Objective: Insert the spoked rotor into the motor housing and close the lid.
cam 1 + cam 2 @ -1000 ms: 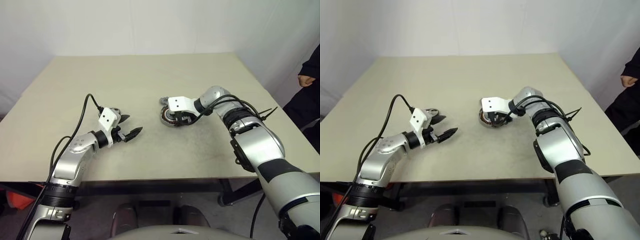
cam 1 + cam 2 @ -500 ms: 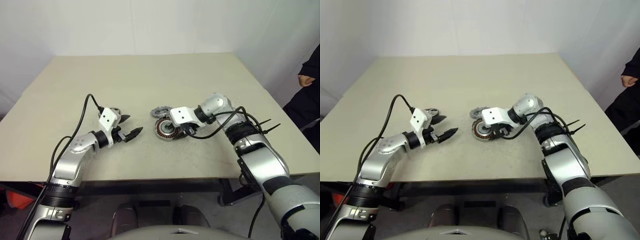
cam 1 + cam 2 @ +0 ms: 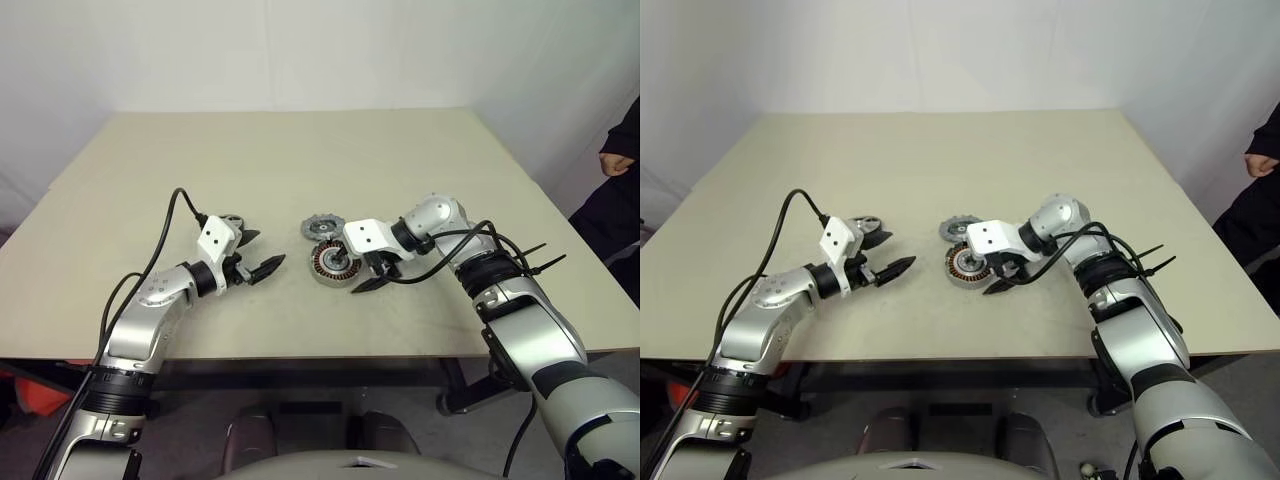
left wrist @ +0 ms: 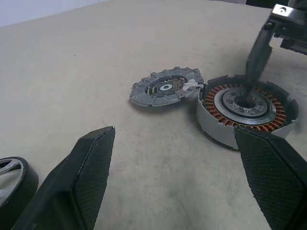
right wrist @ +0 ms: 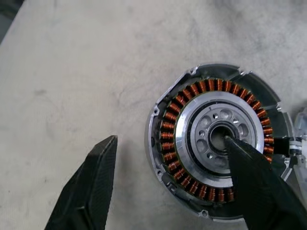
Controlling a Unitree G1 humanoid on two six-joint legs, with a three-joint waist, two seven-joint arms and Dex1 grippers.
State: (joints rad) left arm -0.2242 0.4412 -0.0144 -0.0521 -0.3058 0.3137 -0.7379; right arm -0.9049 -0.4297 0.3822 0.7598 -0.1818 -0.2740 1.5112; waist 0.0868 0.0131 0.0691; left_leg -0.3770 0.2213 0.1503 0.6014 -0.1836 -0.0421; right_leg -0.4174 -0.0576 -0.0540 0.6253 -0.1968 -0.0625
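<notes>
We found the task barely begun as far as the parts showed. The motor housing, a short round dark ring lined with copper-brown windings around a silver hub with holes, lay flat on the pale beige table with its open side up and nothing seated over the windings. The right gripper had its jaws wide apart and clamped on nothing. One black finger reached to the bore at the centre of the hub, though we could not tell whether it pressed there. The other finger hung outside the housing wall, apart from it, so the near side of the ring sat between the jaws. The lid, a flat silver-grey metal disc with a notched rim and a central hub, lay on the table just beside the housing, on the far side from the right jaws and outside their span. The left gripper also stood open and empty, with the lid and housing ahead of its jaws, well short of either. A round dark-rimmed piece with a silvery face, which we took for the spoked rotor, lay just beside the left jaws, to their outer side. By our judgement, seating the rotor and closing the lid both remained to be done.
</notes>
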